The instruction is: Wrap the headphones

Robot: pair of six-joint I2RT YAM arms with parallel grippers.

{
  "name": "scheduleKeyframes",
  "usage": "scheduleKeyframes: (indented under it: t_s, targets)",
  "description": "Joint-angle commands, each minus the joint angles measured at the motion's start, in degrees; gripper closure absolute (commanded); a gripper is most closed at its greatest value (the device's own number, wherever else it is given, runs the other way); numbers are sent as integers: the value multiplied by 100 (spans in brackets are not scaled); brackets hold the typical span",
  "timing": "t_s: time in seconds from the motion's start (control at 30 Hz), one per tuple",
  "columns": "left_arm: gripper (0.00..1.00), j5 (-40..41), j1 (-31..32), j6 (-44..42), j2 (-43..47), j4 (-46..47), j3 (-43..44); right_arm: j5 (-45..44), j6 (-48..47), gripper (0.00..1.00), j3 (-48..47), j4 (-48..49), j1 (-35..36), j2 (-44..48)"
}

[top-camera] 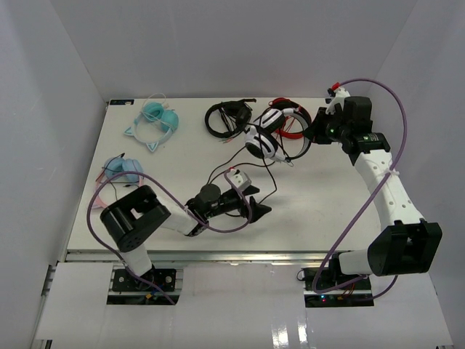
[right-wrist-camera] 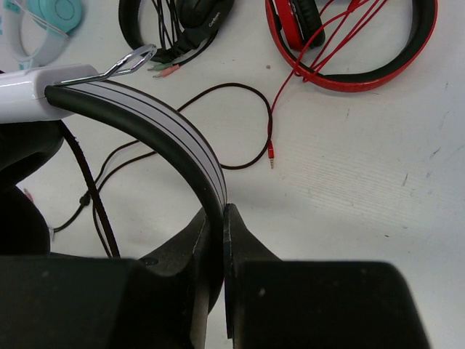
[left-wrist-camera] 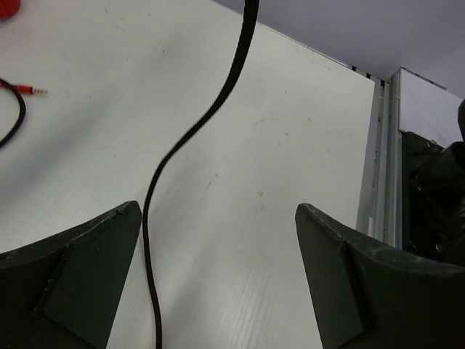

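— Left gripper: what is it doing?
— Its jaws stand wide apart and hold nothing. It sits low in the middle of the top view, over the white table.
— Anything between its fingers?
— Yes, the black cable. In the left wrist view it comes down from the top of the frame and passes between them, close beside the finger at lower left. I cannot tell whether it touches.
— What lies at the left edge of the table?
— A pale blue and pink pair, right beside the left arm.
— Where are the headphones?
— Just above the centre of the top view, white cups with black cushions, their cable trailing down toward the left arm.
— And the right gripper?
— Clamped on the headband, one finger pressed on each side of it, at the lower middle of its wrist view.
— What is beyond that?
— A thin cable with a red plug lies looped on the table. Farther up sit a black pair, a red pair just right of it, and a teal pair at upper left.
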State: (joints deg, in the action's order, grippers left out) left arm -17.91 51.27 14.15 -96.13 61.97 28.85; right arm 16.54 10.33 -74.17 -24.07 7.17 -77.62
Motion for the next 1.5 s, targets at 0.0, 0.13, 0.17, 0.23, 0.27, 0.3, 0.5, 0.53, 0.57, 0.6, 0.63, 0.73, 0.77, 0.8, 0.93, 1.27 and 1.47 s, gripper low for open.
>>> scheduleKeyframes:
  t_s: [0.0,0.13,0.17,0.23,0.27,0.3,0.5,0.53,0.57,0.6,0.63,0.73,0.77,0.8,0.93,1.27,1.47]
  targets:
    - [2,-256,78,-804,-532,282,599,632,555,92,-256,357,-129,287]
    - [2,-197,103,-1423,-861,-437,986,942,666,92,-293,332,-238,358]
    - [2,-121,103,-1595,-898,-509,1004,1046,679,92,-307,327,-266,380]
    - [2,-37,108,-1857,-985,-666,1050,1259,722,92,-317,329,-324,419]
    - [2,-15,110,-1964,-1038,-745,1079,1354,745,92,-317,333,-353,437]
    - [2,5,103,-2067,-1113,-813,1120,1410,759,92,-317,333,-381,457]
    - [6,160,103,-2233,-1417,-1213,1432,1841,858,92,-254,324,-498,598]
    - [9,125,103,-2225,-1459,-1293,1488,1896,875,92,-244,324,-516,627]
    - [14,65,103,-2210,-1489,-1413,1583,1946,895,92,-239,324,-536,647]
    - [24,-38,103,-2192,-1515,-1591,1676,1991,928,92,-233,324,-573,666]
    - [38,-154,103,-2176,-1531,-1763,1746,2020,955,92,-232,326,-608,678]
    - [89,-443,103,-2101,-1470,-1952,1729,2040,1016,92,-238,328,-686,663]
    - [99,-508,103,-2101,-1429,-1993,1696,2063,1039,92,-238,332,-723,645]
    - [100,-528,103,-2093,-1393,-2054,1670,2097,1066,92,-230,333,-832,627]
    - [100,-650,261,-2368,-1004,-2621,1644,1870,1086,92,-195,350,-936,553]
    - [100,-347,1471,-3618,-625,-4585,2515,854,770,92,-186,492,-927,248]
    - [100,-196,1828,-3851,-602,-5246,2985,346,470,92,-179,569,-901,285]
